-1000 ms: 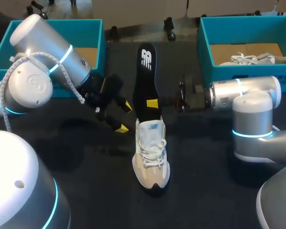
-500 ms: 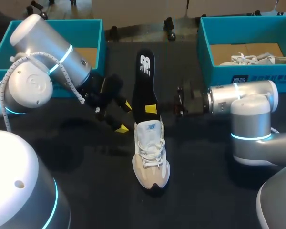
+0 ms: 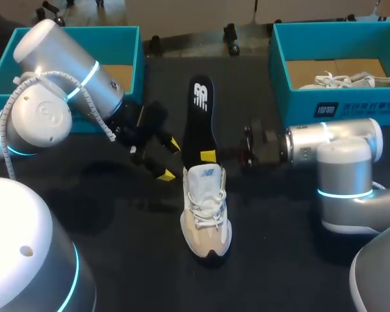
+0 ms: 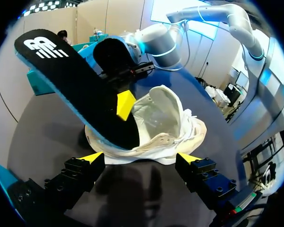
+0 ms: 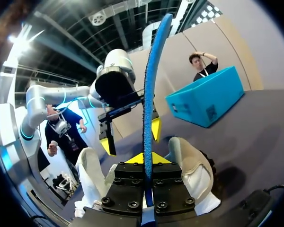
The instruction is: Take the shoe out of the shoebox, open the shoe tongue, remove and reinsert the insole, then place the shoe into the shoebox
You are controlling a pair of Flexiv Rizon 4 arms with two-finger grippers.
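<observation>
Head view shows the right gripper (image 3: 209, 156) pinching the long black blue-edged insole (image 3: 197, 114), its near end inside the white lace-up shoe (image 3: 207, 214) on the dark table (image 3: 117, 253), while the left gripper (image 3: 169, 160) waits wide open just left, so I think the insole step needs a straight, gentle slide next.

Plain dark tabletop (image 3: 117, 234)

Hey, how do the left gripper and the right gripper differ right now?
The left gripper has its jaws open and empty; the right gripper has its jaws shut on the black, blue-edged foam insole. The left gripper sits beside the cream lace-up sneaker; the right gripper reaches over its opening. Both have yellow tips and are close to the sneaker.
</observation>
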